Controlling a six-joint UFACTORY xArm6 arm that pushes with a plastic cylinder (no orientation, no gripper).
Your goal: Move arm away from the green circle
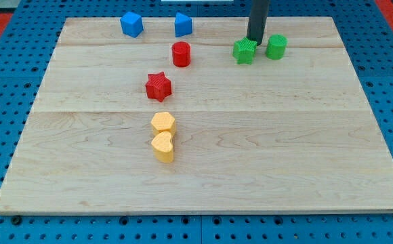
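Green is where the eye is going first: the green circle (276, 46), a short cylinder, is sitting near the top edge of the wooden board (203, 183), over toward the view's right. Just to its left, close beside it but with a sliver of wood showing between, the green star (244, 51) is lying flat. My tip (254, 43) is coming down from the view's top as a dark upright rod and is resting at the star's upper right corner, in the narrow space between the star and the circle; it seems to be touching the star and standing just apart from the circle. No gripper is fitted on this arm, so nothing is spreading or pinching.

Further to the circle's left, the red cylinder (181, 53) is standing well apart from the green pair. Up and left of that, the two blue blocks are sitting along the top edge: the blue triangle block (183, 24) nearer the circle, the blue cube (131, 24) beyond it. Below and left of the circle, the red star (158, 86) is lying, and lower still the yellow hexagon (162, 123) and yellow heart (162, 146) are touching each other.
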